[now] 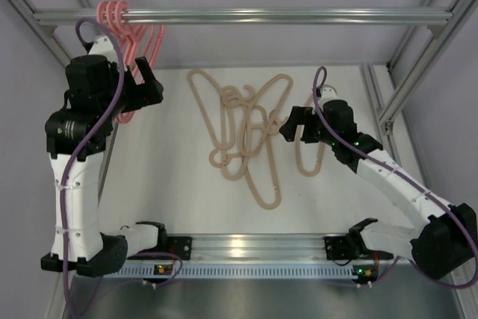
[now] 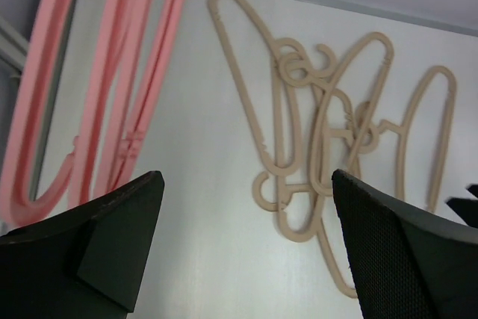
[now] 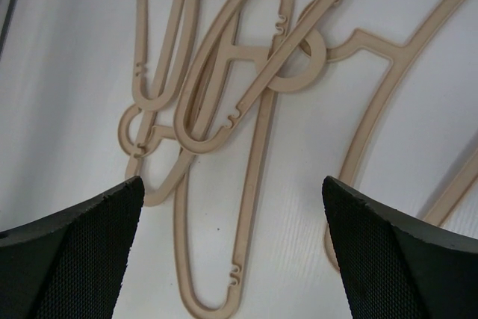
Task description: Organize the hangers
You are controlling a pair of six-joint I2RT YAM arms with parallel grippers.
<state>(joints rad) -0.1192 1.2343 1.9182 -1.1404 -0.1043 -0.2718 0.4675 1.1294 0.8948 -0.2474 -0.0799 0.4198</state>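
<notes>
Pink hangers [image 1: 123,24] hang by their hooks at the left end of the silver bar [image 1: 284,15]. In the left wrist view the pink hangers [image 2: 112,87] show up at the left. My left gripper [image 1: 149,80] hovers just beside their lower parts, open and empty [image 2: 246,244]. Several beige hangers [image 1: 246,136] lie tangled flat on the white table; the left wrist view has the beige hangers [image 2: 321,132] at the right. My right gripper [image 1: 287,126] is over the pile's right side, open [image 3: 231,252], with beige hangers [image 3: 246,110] on the table below its fingers.
The white table [image 1: 172,177] is framed by aluminium posts, with slanted ones at the right [image 1: 418,57] and left. A metal rail [image 1: 254,244] carrying both arm bases runs along the near edge. One beige hanger loop [image 1: 310,158] lies apart at the pile's right.
</notes>
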